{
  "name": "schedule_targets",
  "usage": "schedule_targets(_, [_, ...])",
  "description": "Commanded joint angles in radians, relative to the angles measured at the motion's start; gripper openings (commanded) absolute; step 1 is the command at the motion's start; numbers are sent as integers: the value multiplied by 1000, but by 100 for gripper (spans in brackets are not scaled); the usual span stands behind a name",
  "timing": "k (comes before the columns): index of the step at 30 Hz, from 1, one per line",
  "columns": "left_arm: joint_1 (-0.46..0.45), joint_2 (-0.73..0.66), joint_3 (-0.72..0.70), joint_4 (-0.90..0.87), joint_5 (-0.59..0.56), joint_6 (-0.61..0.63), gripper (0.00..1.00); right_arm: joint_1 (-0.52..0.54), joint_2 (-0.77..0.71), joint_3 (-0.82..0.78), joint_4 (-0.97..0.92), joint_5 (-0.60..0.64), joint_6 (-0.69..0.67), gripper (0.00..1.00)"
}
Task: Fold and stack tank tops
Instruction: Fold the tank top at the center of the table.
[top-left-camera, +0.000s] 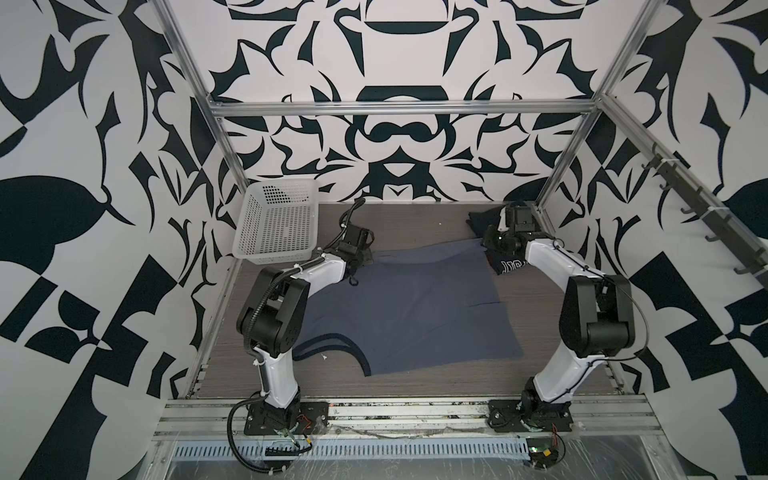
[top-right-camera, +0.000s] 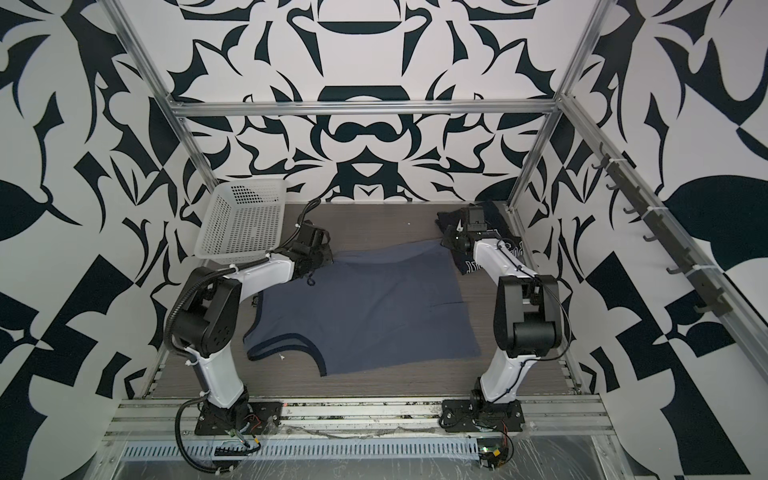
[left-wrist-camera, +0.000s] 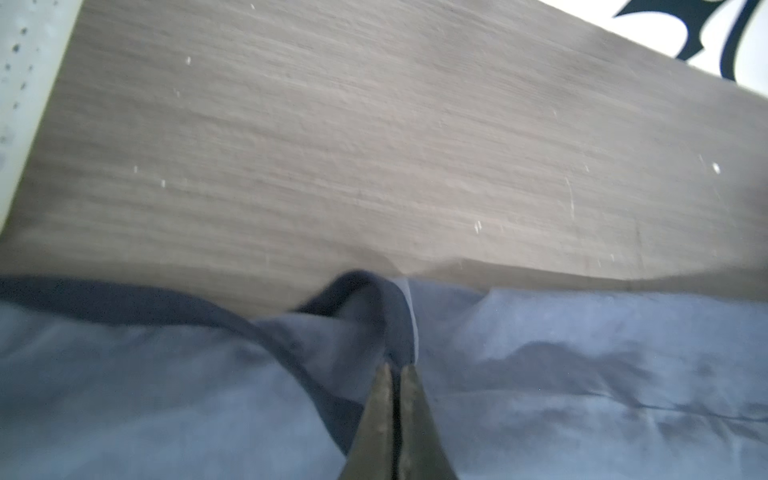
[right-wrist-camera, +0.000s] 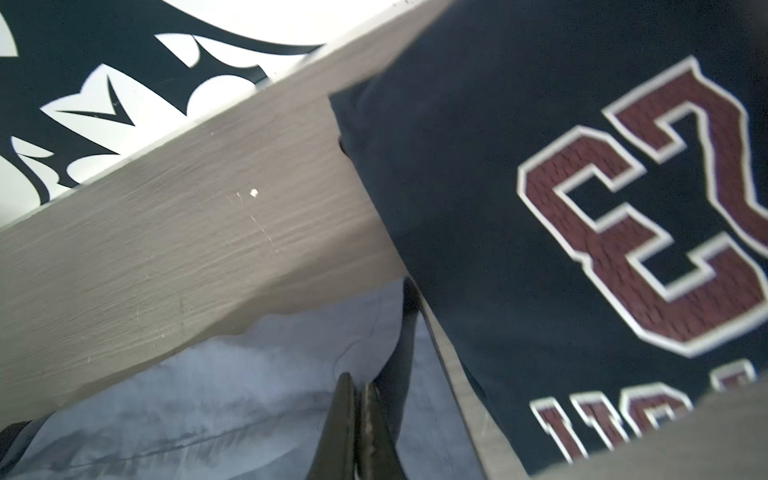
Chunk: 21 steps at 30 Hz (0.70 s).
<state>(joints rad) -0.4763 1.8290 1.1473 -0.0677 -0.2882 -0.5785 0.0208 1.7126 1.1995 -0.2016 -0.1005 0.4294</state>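
In both top views the grey-blue tank top (top-left-camera: 407, 307) (top-right-camera: 365, 307) lies spread on the table (top-left-camera: 415, 224), with its far corners at the tips of the left arm (top-left-camera: 328, 266) and the right arm (top-left-camera: 540, 253). The navy tank top (top-left-camera: 505, 266) lies folded at the far right, partly under the right arm. The white basket (top-left-camera: 270, 232) stands at the far left, its perforated floor showing all across.

In the left wrist view, the left jaws are clenched on a dark-trimmed fold of the grey-blue top.

In the right wrist view, the right jaws pinch that top's edge, just beside the navy top's maroon "23" print (right-wrist-camera: 665, 216)
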Motion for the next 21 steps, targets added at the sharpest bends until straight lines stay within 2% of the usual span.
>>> schedule_targets(1, [-29, -69, -77, 30, -58, -35, 0, -5, -96, -81, 73, 1, 54, 0])
schedule_targets(6, [-88, -131, -175, 45, -74, -93, 0, -21, -159, -213, 71, 50, 102, 0])
schedule_targets(10, [-128, -137, -214, 35, -69, -135, 1, -36, -154, -259, 72, 59, 122, 0])
schedule_targets(13, [-139, -143, -241, 24, -64, -173, 14, -39, -126, -262, 62, 42, 137, 0])
schedule_targets(15, [-139, -166, -251, 3, -58, -192, 29, -38, -113, -265, 55, 40, 145, 0])
schedule_targets(17, [-133, -197, -234, -63, -60, -204, 40, -41, -107, -262, 39, 60, 154, 0])
schedule_targets(21, [-53, -288, -193, -228, -82, -219, 51, -63, -93, -245, -28, 109, 169, 0])
